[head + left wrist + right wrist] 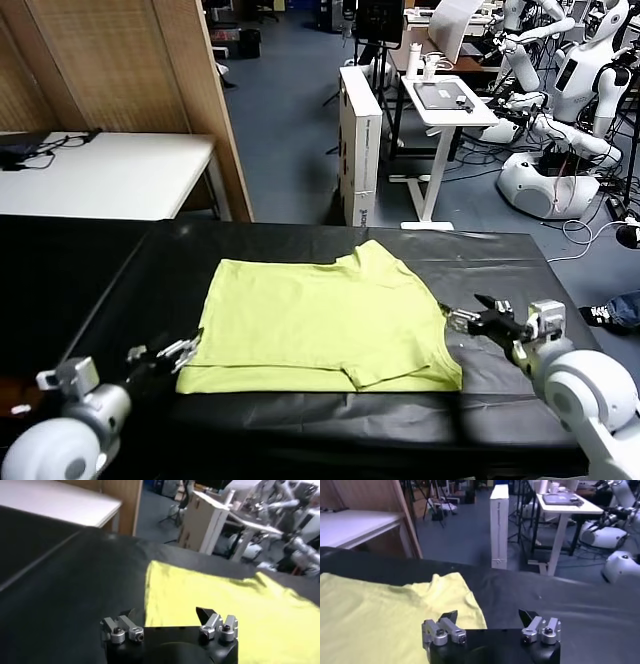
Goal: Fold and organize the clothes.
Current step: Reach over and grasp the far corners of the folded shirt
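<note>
1. Looking down from the head view, the T-shirt is seen spread flat on the black table, partly folded it seems; the left gripper is held just beside its near left corner and the right gripper just beside its right edge, nothing being held
2. Seen from the left wrist view, the left gripper is spread wide above the shirt's edge
3. Seen from the right wrist view, the right gripper is likewise parted wide, empty, beside the cloth
4. A grasp for the next fold is judged in hand; both edges must be pinched together and lifted evenly
</note>
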Action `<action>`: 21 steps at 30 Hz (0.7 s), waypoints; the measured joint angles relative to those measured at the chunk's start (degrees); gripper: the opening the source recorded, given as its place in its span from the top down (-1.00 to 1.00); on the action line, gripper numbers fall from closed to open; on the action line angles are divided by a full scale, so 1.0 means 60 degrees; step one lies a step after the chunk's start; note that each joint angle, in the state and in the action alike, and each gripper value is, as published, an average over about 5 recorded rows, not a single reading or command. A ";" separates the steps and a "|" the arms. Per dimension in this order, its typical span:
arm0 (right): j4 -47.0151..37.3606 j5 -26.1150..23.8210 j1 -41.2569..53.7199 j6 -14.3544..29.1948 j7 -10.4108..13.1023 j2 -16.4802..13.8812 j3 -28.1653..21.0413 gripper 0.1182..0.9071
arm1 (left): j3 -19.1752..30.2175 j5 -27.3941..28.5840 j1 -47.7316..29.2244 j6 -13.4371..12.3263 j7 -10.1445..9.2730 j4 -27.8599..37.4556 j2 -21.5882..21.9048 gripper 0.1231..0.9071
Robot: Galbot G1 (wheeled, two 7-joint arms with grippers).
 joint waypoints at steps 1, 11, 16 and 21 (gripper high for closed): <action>-0.0280 -0.0061 0.0254 0.0000 -0.0075 0.0092 -0.0237 -1.00 | 0.0190 0.0059 -0.0324 0.0027 0.0006 0.0278 -0.0039 -1.00; -0.2992 -0.0583 0.2486 0.0208 -0.1147 0.1151 -0.1891 -1.00 | 0.1680 0.0707 -0.2947 0.0180 0.0643 0.2853 -0.0155 -1.00; -0.4199 -0.0937 0.3388 0.0444 -0.1573 0.1571 -0.2374 -1.00 | 0.2004 0.1092 -0.3621 0.0085 0.1046 0.3763 -0.0214 -1.00; -0.5085 -0.1133 0.3894 0.0654 -0.1934 0.1897 -0.2473 -1.00 | 0.2110 0.1356 -0.4054 -0.0100 0.1308 0.4401 -0.0366 -1.00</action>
